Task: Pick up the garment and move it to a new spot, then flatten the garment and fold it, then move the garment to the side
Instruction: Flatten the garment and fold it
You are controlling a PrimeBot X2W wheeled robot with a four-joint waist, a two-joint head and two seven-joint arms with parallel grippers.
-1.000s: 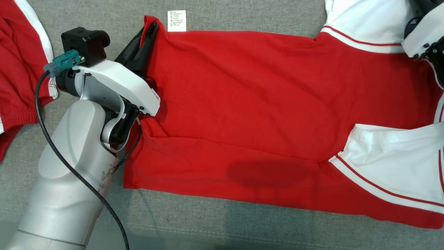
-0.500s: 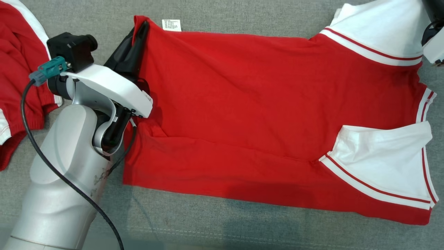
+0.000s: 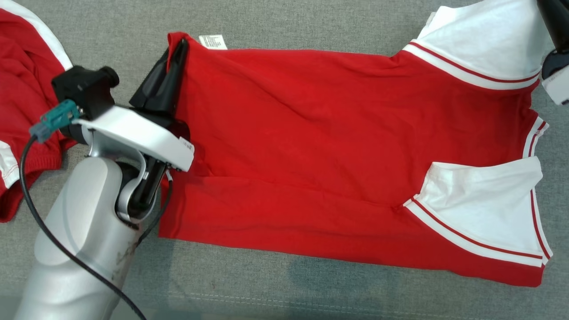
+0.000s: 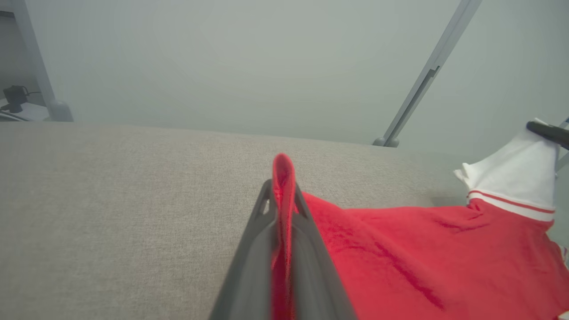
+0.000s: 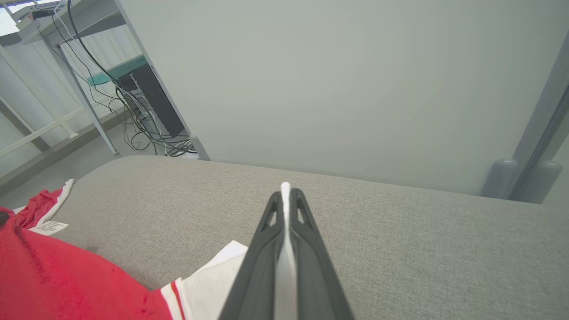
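Item: left tool [image 4: 282, 191], jaws narrow, closed on a thin ridge of red cloth at the far hem corner of the garment [image 3: 311, 133]; the cloth stands up between the fingers and shows just above the tips. Item: right tool [image 5: 285, 195], jaws likewise narrow, clamped on a sliver of white cloth at the tip of the upper sleeve [image 3: 480, 40], which rises in a peak toward it. Garment: red body, white sleeves with red piping, spread lengthwise across the grey fabric-covered counter [image 3: 284, 22], far edge raised at both pinched ends, near edge lying flat; a long crease runs along the near part of the body, and the lower sleeve [image 3: 484, 209] lies turned in over it. Care label [image 3: 213, 41] shows at the far hem, just beside the left tool. Adjacent: pale left forearm [image 3: 75, 231] with black cable [image 3: 31, 195], close against the near hem; second red garment [image 3: 22, 89] heaped at the left, near that arm. Hazards, as judged: both grips are shallow, so a strong or uneven pull may slip a corner free or skew the body; the existing crease may be pressed in when flattening; the forearm or cable may drag the hem or catch the neighbouring garment on any leftward move.
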